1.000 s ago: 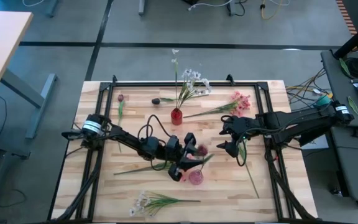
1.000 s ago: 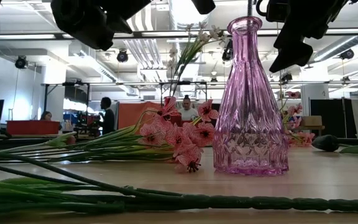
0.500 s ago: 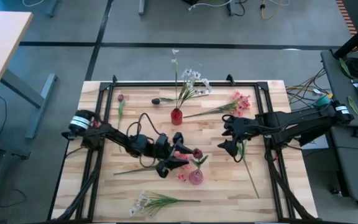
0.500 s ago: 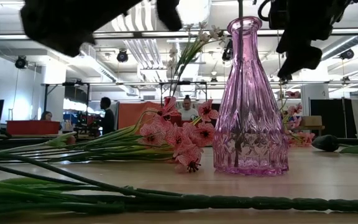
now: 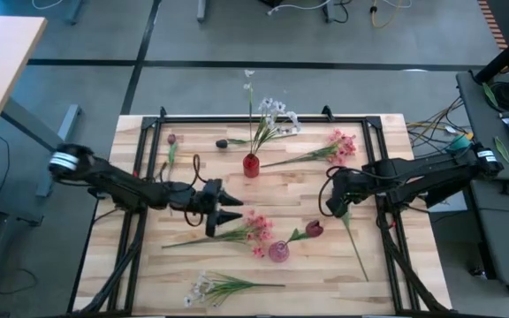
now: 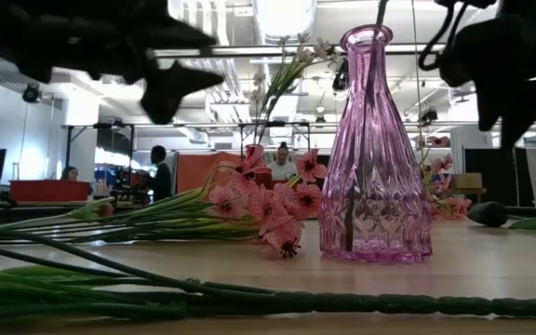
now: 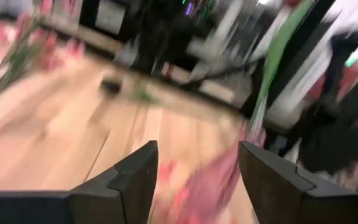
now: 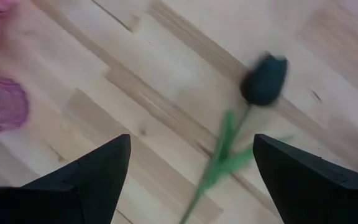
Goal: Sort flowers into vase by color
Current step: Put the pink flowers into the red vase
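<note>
A pink glass vase [image 5: 278, 253] stands near the table's middle. A dark red flower [image 5: 314, 229] has its stem in it and leans toward the right. Pink flowers [image 5: 256, 231] lie on the table just left of the vase. My left gripper [image 5: 233, 212] hangs open and empty left of these. My right gripper [image 5: 334, 205] points down, open, above a dark-budded flower [image 8: 265, 79] that lies on the table, with its stem [image 5: 353, 238] running toward the near edge. A small red vase [image 5: 251, 165] farther back holds white flowers [image 5: 272, 115].
More pink flowers [image 5: 338, 146] lie at the far right and a white spray [image 5: 208, 286] lies near the front edge. A red bud with its stem [image 5: 171, 141] and a dark bud [image 5: 222, 142] lie at the far left. Black rails [image 5: 140, 177] frame the tabletop.
My left gripper has let go of the dark red flower and drawn back toward the table's left edge, tipping up toward level. The flower stays with its stem in the pink vase, its bud leaning over to the right. My right gripper has rolled and tipped down over the lying flower.
</note>
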You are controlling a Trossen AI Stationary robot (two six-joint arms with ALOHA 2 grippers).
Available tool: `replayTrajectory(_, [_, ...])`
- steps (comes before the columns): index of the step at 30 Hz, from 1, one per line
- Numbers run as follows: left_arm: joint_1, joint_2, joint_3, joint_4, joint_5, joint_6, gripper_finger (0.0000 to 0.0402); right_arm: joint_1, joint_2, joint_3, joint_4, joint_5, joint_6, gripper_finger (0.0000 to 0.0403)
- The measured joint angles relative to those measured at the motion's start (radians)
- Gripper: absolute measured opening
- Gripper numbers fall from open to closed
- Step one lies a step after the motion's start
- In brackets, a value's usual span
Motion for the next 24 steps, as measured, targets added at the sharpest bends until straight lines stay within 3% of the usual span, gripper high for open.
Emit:
replayTrajectory(3, [-0.013, -0.114, 0.026, -0.346, 0.046, -0.011, 0.0205, 0.000, 0.000, 0.000, -0.021, -0.009, 0.011, 0.0329])
replayTrajectory(7, [-0.051, -0.167, 0.089, -0.695, 0.004, -0.019, 0.0206, 0.000, 0.001, 0.000, -0.013, -0.006, 0.012, 0.0329])
replayTrajectory(14, [-0.144, -0.093, 0.180, -0.805, 0.008, -0.042, 0.0239, 0.000, 0.009, 0.000, -0.003, 0.045, 0.013, 0.0329])
replayTrajectory(20, [-0.227, 0.047, 0.286, -0.905, -0.133, -0.055, 0.0288, 0.000, 0.010, 0.000, 0.017, 0.045, 0.000, 0.0329])
replayTrajectory(24, [-0.248, 0.171, 0.373, -0.974, -0.178, -0.053, 0.0298, 0.000, 0.009, 0.000, 0.016, 0.045, -0.003, 0.0329])
